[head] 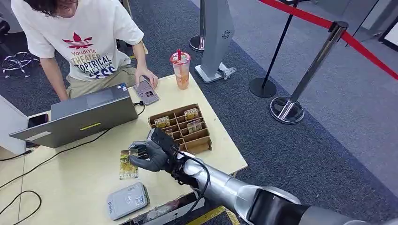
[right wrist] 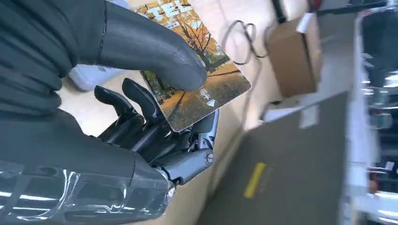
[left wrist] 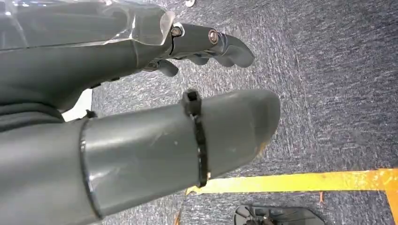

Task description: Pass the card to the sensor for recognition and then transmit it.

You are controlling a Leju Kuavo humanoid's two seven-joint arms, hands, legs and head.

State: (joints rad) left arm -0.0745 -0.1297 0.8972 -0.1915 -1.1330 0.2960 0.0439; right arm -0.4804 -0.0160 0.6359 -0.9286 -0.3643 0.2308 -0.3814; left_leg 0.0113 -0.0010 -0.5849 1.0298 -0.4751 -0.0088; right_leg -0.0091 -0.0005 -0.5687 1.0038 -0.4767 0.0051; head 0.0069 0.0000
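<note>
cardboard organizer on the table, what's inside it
The cardboard organizer holds a few printed cards standing in its compartments, three plainly visible. The right robot hand and its wrist hide the near-left compartments, so their contents can't be told.

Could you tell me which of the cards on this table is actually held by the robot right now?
The autumn-tree card, pinched by the right hand above the table's near side. The other cards stand in the cardboard tray, untouched.
</note>
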